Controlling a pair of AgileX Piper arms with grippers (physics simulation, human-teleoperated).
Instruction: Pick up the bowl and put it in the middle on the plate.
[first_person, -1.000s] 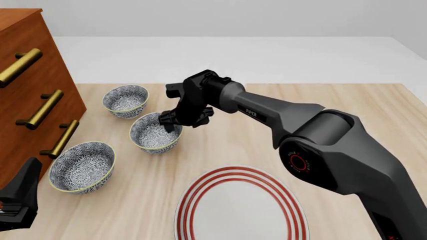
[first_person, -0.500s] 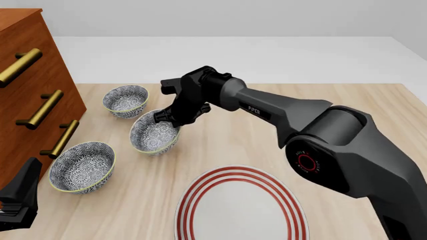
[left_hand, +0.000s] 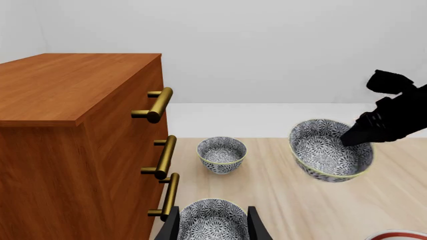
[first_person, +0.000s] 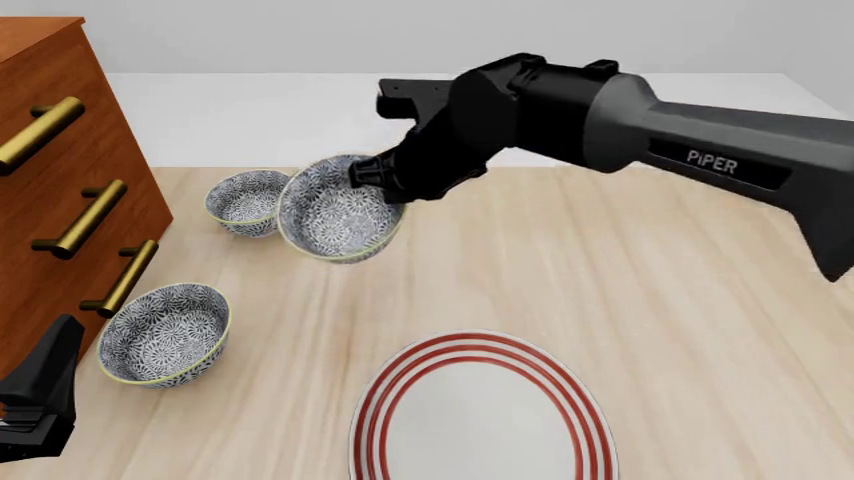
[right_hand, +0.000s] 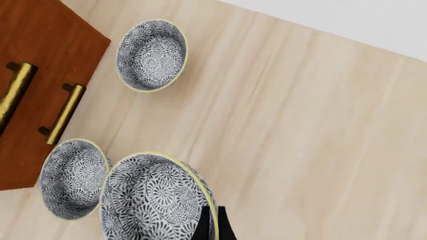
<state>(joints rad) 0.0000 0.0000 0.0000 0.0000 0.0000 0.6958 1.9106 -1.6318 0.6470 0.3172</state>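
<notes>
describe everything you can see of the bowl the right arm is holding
The held bowl is small, round and ceramic-looking, white with a dense blue-grey floral pattern and a thin yellowish rim. The right gripper pinches its rim, one finger inside. It hangs tilted above the wooden table, touching nothing else, close by the far bowl.

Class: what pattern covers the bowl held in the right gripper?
The bowl has a dense dark blue-grey floral pattern on white; clearest in the right wrist view.
</notes>
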